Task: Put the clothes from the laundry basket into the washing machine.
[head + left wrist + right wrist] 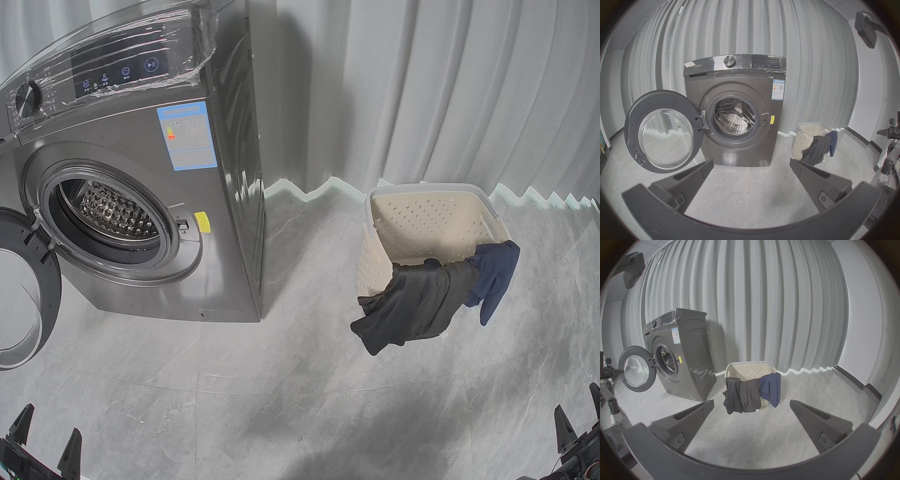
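Note:
A cream perforated laundry basket [431,215] [806,132] [750,369] stands on the floor right of the grey washing machine [144,162] [737,109] [682,352]. Over its front rim hang a black garment [415,300] [815,150] [742,394] and a navy garment [494,272] [832,142] [770,388]. The machine's round door [19,287] [662,131] [637,368] is swung open to the left, showing the steel drum [115,212] [732,120]. My left gripper [45,437] [750,175] is open, low at the near left, facing the machine. My right gripper [578,419] [751,415] is open at the near right, facing the basket. Both hold nothing.
Pale pleated curtains [437,81] run along the back wall behind machine and basket. Grey marbled floor [300,387] lies bare between me, the machine and the basket. A dark baseboard [856,380] runs along the wall at the right.

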Controlling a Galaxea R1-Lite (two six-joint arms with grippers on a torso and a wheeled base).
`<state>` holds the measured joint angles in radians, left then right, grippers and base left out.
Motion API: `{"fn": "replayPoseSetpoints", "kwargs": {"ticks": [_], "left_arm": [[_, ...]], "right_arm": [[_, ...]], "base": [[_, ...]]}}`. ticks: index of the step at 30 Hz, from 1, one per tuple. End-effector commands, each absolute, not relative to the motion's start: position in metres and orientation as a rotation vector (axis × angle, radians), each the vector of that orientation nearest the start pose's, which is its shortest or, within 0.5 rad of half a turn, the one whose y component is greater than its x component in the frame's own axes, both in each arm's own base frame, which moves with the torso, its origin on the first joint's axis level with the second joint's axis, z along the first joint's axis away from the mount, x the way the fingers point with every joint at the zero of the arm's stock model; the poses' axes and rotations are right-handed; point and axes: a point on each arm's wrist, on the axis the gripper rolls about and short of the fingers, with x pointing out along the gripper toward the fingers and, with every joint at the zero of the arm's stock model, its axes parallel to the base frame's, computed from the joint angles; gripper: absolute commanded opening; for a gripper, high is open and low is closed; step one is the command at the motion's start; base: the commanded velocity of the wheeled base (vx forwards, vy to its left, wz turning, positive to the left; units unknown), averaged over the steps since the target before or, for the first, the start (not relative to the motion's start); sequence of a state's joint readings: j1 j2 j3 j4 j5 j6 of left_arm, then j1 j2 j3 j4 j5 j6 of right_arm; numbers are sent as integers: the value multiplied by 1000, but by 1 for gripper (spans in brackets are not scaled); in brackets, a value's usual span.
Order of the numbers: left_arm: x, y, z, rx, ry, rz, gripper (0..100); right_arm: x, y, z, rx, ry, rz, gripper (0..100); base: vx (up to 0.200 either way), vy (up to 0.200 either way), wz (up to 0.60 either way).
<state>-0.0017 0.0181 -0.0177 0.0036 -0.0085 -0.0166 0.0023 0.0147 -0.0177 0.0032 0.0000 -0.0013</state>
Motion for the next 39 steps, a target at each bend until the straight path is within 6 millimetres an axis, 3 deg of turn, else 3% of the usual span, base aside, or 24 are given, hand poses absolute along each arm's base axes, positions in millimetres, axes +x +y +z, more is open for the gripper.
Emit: {"fn": "replayPoseSetpoints", "kwargs": {"ticks": [1, 6, 24, 33, 39], "left_arm": [[-23, 0, 76, -17, 0, -9, 100], [-23, 0, 76, -17, 0, -9, 100], [-23, 0, 76, -17, 2, -9, 100], [-23, 0, 76, -17, 2, -9, 100], [-23, 0, 76, -17, 0, -9, 100]], "right_arm": [[-23, 0, 76, -2, 6, 2, 100], [-23, 0, 76, -2, 6, 3, 100], [-23, 0, 76, -2, 6, 3, 100], [-22, 0, 76, -2, 8, 3, 100], [-23, 0, 76, -2, 6, 3, 100]], "base": [[0, 0, 0], [0, 0, 0], [0, -200, 0], [0, 0, 0], [200, 0, 0]]}}
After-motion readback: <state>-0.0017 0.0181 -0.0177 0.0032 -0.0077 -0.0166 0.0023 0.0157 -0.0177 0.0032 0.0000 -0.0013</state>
